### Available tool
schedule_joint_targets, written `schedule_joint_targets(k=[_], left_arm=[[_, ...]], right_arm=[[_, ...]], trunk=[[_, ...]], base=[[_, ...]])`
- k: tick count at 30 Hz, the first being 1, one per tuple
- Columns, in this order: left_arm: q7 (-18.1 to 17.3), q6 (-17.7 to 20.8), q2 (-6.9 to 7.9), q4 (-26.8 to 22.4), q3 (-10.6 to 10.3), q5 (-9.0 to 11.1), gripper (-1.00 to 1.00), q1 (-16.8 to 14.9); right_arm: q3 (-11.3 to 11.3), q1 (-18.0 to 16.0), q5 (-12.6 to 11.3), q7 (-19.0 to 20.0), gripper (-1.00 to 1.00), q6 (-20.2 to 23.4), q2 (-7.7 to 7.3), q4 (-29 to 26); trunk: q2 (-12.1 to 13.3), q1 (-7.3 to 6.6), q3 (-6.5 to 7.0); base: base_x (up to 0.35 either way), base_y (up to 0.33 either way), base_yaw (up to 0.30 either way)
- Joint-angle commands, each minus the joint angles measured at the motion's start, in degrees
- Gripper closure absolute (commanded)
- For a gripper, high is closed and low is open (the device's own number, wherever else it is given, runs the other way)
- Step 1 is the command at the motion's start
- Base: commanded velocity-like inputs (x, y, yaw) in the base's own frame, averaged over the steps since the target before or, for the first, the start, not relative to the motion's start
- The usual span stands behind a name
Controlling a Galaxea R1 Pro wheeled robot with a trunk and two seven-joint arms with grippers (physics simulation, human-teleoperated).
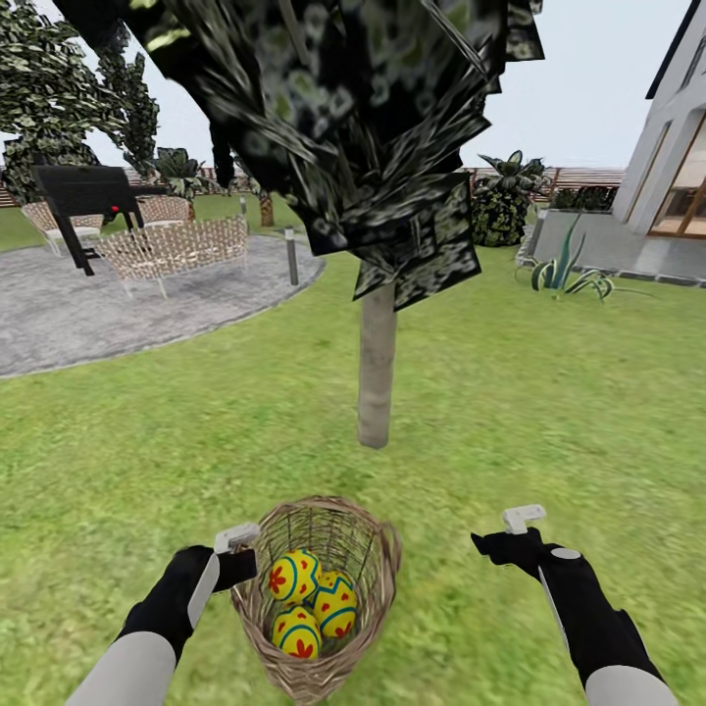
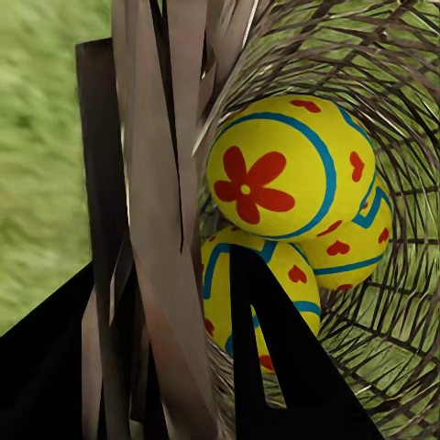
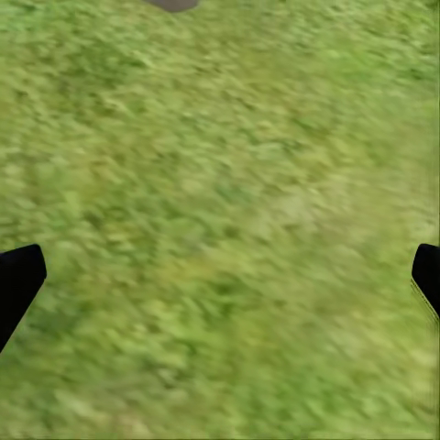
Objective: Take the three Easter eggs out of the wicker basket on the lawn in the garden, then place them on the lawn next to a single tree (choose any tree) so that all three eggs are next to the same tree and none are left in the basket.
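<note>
1. The wicker basket (image 1: 319,598) hangs from the left hand above the lawn (image 1: 549,412), tipped a bit, w/ its mouth facing up to the head cam. It is right beside the left hand (image 1: 238,551), on that hand's inner side.
2. All 3 Easter eggs (image 1: 314,600) are inside the basket, bunched up & touching. None are out yet.
3. Left hand: in the left wrist view the basket's rim (image 2: 156,229) runs between its 2 dark fingers (image 2: 284,367), one finger inside near the eggs, one outside. It pinches the rim.
4. Right hand (image 1: 510,534): spread wide, holding nothing, just grass under it. It is well apart from the basket.
5. The tree (image 1: 377,363) stands just past the basket, straight ahead of both hands. Good spot for the eggs, I think.
6. How the eggs may handle: prob. light, hard & smooth, so slippy. They are round & will roll on grass.
7. Best hold, I think: reach in from the top & pinch the top egg (image 1: 293,575) across its fat middle. Set it down softly.
8. The basket looks light & bendy, so it may tip or slide.
</note>
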Motion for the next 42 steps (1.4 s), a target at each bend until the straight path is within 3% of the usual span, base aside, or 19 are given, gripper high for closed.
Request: schedule_joint_targets(k=[1, 32, 42], left_arm=[[0.01, 0.02, 0.00, -0.01, 0.00, 0.44, 1.00, -0.03], [0.02, 0.00, -0.01, -0.06, 0.00, 0.44, 1.00, -0.04], [0.01, 0.00, -0.03, 0.00, -0.01, 0.44, 1.00, -0.01]], right_arm=[[0.00, 0.00, 0.00, 0.00, -1.00, 0.00, 0.02, 0.00], [0.09, 0.00, 0.04, -0.44, -1.00, 0.09, 0.04, 0.09], [0.09, 0.00, 0.14, -0.82, -1.00, 0.09, 0.06, 0.17]], trunk=[[0.00, 0.00, 0.00], [0.00, 0.00, 0.00], [0.00, 0.00, -0.29]], base=[[0.319, -0.095, 0.000], [0.319, -0.092, 0.001], [0.319, -0.082, 0.258]])
